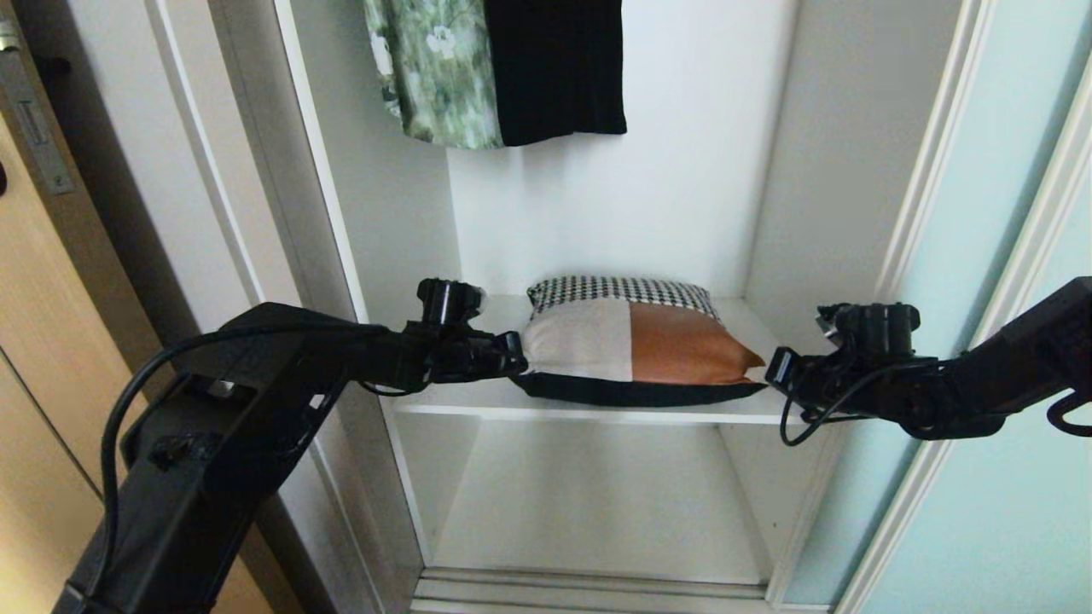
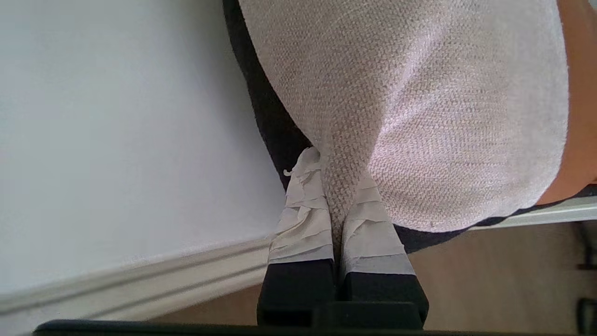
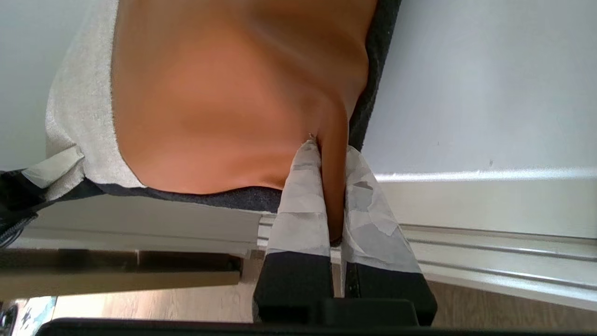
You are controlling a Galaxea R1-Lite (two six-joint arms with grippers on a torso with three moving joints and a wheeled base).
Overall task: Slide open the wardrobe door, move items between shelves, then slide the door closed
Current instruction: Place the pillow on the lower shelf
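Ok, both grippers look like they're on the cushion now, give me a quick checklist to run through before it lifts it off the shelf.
1. Left gripper shut on the cushion: ok, it pinches the beige corner.
2. Right gripper shut on the cushion: ok, it pinches the rust-brown corner.
3. Sliding wardrobe door out of the way: ok, it stands off to the right, compartment open.
4. Cushion still supported: ok, it rests on the upper shelf.
5. Lower shelf free to receive it: ok, nothing seen there.
6. Hanging clothes clear of the lift path: cannot tell; they hang above the cushion.
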